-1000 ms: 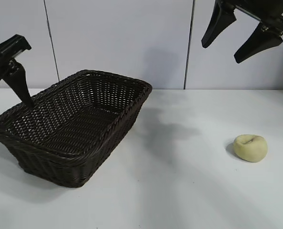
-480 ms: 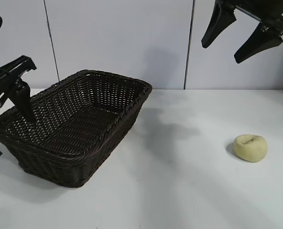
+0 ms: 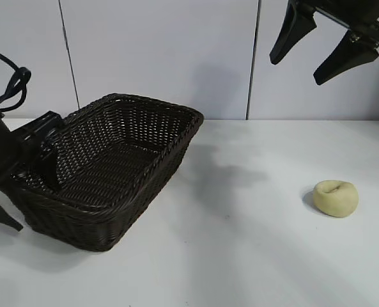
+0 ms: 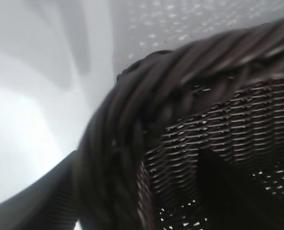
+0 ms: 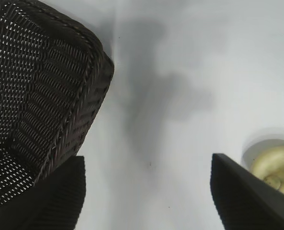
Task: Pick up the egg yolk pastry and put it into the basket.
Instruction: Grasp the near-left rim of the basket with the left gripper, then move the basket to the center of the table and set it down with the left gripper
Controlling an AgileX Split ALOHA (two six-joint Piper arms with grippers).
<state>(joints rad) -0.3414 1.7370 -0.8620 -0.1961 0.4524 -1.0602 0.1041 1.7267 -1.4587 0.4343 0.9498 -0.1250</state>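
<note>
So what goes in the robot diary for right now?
left gripper: fingers straddling basket rim | right gripper: open, high up | egg yolk pastry: on table, untouched

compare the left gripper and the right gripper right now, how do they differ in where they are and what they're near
The left gripper is low, straddling the near-left rim of the basket, one finger inside and one outside; the right gripper hangs high above the table, touching nothing. The left gripper is far from the egg yolk pastry; the right gripper is roughly above it. Neither holds the pastry.
</note>
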